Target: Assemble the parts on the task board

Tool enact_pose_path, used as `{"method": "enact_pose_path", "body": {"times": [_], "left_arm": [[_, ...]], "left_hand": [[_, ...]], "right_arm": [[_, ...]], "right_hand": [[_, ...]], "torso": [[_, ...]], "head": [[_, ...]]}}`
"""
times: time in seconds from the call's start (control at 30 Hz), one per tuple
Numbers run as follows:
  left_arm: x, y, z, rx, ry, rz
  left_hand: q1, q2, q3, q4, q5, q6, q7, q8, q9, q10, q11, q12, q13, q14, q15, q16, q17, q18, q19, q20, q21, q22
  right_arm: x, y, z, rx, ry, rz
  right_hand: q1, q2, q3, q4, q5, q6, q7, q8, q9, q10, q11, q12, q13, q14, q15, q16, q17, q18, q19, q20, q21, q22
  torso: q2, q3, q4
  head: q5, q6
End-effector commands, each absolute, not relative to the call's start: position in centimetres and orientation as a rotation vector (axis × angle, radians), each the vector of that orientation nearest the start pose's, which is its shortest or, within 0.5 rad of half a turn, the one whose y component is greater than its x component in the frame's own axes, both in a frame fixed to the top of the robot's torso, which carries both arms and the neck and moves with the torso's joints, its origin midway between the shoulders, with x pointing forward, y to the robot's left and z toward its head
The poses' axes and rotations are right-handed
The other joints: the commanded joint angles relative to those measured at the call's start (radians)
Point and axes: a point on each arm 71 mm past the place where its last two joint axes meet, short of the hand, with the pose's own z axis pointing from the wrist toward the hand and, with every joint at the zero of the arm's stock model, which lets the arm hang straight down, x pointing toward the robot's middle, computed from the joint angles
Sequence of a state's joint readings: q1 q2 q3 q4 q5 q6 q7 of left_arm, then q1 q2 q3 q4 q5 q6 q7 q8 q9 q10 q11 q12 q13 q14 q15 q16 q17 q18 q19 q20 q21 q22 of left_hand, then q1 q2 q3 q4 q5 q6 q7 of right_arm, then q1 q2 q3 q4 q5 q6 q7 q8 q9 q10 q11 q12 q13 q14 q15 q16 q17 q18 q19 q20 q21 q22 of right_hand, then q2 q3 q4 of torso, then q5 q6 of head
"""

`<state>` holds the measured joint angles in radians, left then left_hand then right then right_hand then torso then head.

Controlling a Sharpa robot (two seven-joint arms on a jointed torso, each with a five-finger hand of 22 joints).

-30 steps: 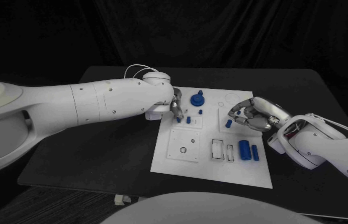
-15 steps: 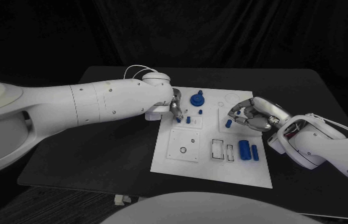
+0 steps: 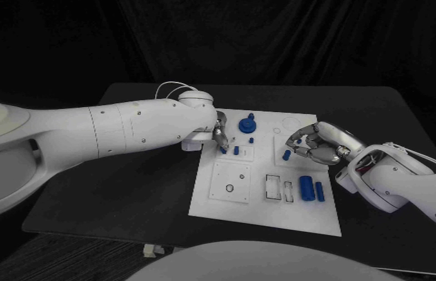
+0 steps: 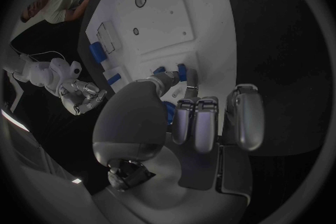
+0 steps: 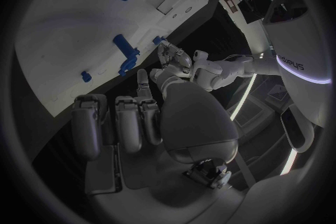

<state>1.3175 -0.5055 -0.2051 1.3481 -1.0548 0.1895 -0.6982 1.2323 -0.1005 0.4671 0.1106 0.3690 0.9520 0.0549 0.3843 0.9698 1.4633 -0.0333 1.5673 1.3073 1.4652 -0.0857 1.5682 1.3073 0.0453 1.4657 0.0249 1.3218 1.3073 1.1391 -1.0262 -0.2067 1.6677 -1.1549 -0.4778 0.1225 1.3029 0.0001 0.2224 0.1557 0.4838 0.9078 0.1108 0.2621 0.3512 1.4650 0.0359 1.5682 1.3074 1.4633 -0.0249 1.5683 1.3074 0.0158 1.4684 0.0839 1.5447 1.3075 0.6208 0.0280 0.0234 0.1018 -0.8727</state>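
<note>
The white task board lies mid-table. My left hand hovers over its far left corner, and its thumb and a finger pinch a small blue peg at the board. A second peg and a third stand close by, and a blue knob sits just beyond. My right hand hangs over the board's right side with fingers curled in on nothing, next to a small blue part. Two blue cylinders lie near the board's right edge.
The board has a round hole and rectangular slots in its near half. Black table stretches to the left of the board. My left forearm crosses the table's left side.
</note>
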Motion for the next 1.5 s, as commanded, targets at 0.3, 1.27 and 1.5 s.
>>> {"method": "enact_pose_path", "body": {"times": [0.3, 1.27, 1.5], "left_arm": [[48.5, 10.9, -24.8, 0.074, 2.487, -0.178], [48.5, 11.6, -25.0, 0.075, 2.507, -0.142], [48.4, 12.0, -24.8, 0.041, 2.468, -0.218]], "left_hand": [[-0.072, 0.022, -0.065, 0.037, -0.174, 0.019, -0.022, -0.017, -0.035, 0.108, -0.004, 0.004, 0.263, 0.106, -0.001, 0.003, 0.263, 0.009, 0.015, 0.0, -0.023, 0.19], [-0.175, 0.05, -0.205, 0.179, -0.236, -0.019, 0.001, -0.034, -0.048, 0.108, 0.016, 0.004, 0.263, 0.106, 0.015, 0.003, 0.263, 0.015, 0.008, 0.014, -0.06, 0.183], [-0.176, 0.051, -0.224, 0.176, -0.228, -0.028, 0.0, -0.018, -0.03, 0.108, 0.016, 0.004, 0.263, 0.106, 0.016, 0.003, 0.263, 0.015, 0.009, 0.016, -0.06, 0.183]], "right_arm": [[41.3, -24.6, -24.6, 0.089, 1.739, 0.873], [41.1, -24.6, -24.9, 0.092, 1.746, 0.874], [41.1, -24.8, -24.9, 0.094, 1.747, 0.871]], "right_hand": [[0.008, -0.001, 0.0, -0.004, 0.003, -0.007, 0.002, -0.007, -0.001, 0.106, 0.002, 0.003, 0.263, 0.107, 0.002, 0.003, 0.263, -0.005, 0.077, 0.004, -0.005, 0.249], [0.009, -0.001, 0.001, -0.006, 0.006, -0.007, 0.003, -0.007, -0.001, 0.106, 0.003, 0.003, 0.263, 0.107, 0.002, 0.003, 0.263, -0.004, 0.076, 0.004, -0.006, 0.248], [0.009, -0.001, 0.001, -0.006, 0.006, -0.007, 0.003, -0.007, -0.001, 0.106, 0.003, 0.003, 0.263, 0.107, 0.002, 0.003, 0.263, -0.004, 0.076, 0.004, -0.006, 0.248]], "torso": [[0.0, 0.0, 0.0002], [0.0, 0.0001, 0.0001], [0.0, 0.0001, 0.0]], "head": [[0.0, 0.0], [-0.003, 0.0], [-0.004, 0.0]]}}
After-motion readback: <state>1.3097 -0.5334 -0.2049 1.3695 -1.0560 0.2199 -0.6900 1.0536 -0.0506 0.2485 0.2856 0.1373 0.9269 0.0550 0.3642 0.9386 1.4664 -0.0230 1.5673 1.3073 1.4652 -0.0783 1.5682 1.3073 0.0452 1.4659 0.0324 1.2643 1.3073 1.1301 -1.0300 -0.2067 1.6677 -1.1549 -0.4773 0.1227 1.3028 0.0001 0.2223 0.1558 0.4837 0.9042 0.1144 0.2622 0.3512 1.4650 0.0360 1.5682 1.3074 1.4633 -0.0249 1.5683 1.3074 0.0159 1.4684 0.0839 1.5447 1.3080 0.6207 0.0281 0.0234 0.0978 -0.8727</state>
